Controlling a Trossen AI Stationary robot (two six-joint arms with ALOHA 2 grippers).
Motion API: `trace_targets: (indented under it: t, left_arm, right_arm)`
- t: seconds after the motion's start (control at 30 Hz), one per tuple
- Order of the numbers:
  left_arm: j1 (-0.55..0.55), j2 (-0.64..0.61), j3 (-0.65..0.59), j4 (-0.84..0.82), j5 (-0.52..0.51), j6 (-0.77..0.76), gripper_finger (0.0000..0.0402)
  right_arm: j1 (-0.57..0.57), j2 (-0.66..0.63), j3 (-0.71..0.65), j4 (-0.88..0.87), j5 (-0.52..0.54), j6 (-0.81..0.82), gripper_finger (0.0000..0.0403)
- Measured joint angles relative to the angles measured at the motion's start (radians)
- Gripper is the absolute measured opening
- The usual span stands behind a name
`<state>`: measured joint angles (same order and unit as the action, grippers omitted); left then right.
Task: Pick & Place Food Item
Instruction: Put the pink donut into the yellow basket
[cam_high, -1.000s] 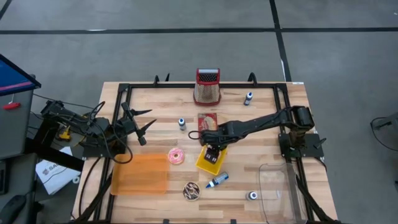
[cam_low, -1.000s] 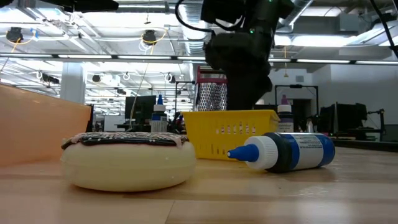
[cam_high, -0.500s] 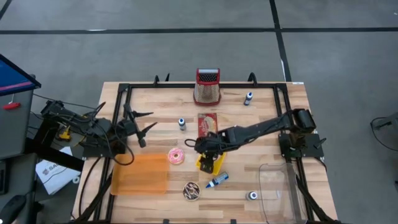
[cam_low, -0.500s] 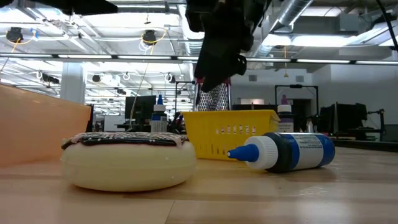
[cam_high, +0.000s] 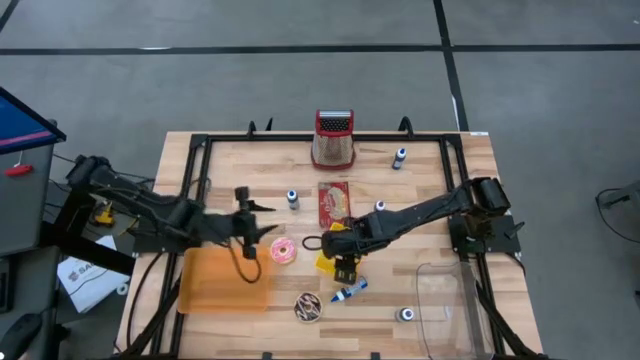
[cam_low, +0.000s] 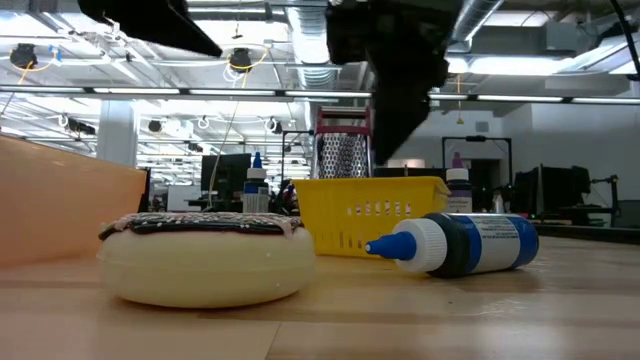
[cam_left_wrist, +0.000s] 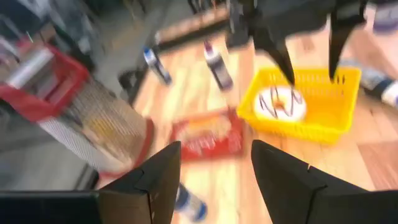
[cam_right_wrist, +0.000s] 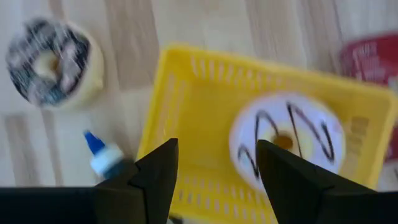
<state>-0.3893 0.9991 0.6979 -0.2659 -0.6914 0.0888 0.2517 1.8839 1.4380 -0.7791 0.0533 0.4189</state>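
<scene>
A yellow basket (cam_right_wrist: 186, 112) sits mid-table and holds a white donut with dark stripes (cam_right_wrist: 287, 140), lying flat on the basket floor. My right gripper (cam_right_wrist: 216, 146) hovers open above the basket (cam_high: 327, 262), pointing steeply down, touching nothing. A pink donut (cam_high: 283, 251) lies left of the basket, and a chocolate-sprinkled donut (cam_high: 308, 307) lies nearer the front edge. My left gripper (cam_high: 272, 220) stands open above the table just beyond the pink donut, slanting toward the basket (cam_left_wrist: 311, 106), empty.
A blue glue bottle (cam_high: 350, 290) lies beside the basket. An orange tray (cam_high: 225, 280) sits front left and a clear container (cam_high: 445, 300) front right. A red-topped grater (cam_high: 335, 140) and a red packet (cam_high: 335, 200) are farther back, with small bottles (cam_high: 292, 198) scattered around.
My left gripper has swung from the table's left side toward the middle and tipped downward, staying open. My right gripper has shifted a little toward the near edge over the basket and rolled about its own axis, staying open.
</scene>
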Motion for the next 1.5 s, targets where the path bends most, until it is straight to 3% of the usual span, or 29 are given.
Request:
trace_targets:
  t: [0.13,0.27,0.53,0.83,1.07,1.5]
  left_arm:
    - [0.014,0.131,0.183,-0.277,0.151,-0.148,0.0197]
    - [0.052,0.234,0.295,-0.419,0.389,-0.226,0.0215]
    - [0.181,0.350,0.310,-0.492,0.583,-0.215,0.0248]
    - [0.283,0.519,0.304,-0.491,0.617,-0.113,0.0250]
    - [0.287,0.629,0.336,-0.479,0.627,-0.068,0.0250]
    - [0.290,0.696,0.364,-0.453,0.658,-0.063,0.0250]
  right_arm:
    - [0.027,0.000,0.000,-0.077,-0.002,0.000,0.0210]
    - [0.055,0.000,0.000,-0.114,-0.003,0.001,0.0210]
    - [0.152,-0.022,-0.002,-0.164,0.001,0.083,0.0210]
    - [0.297,-0.062,-0.002,-0.217,0.153,0.239,0.0210]
    - [0.372,-0.119,-0.002,-0.247,0.312,0.349,0.0210]
    - [0.422,-0.170,-0.002,-0.269,0.397,0.420,0.0210]
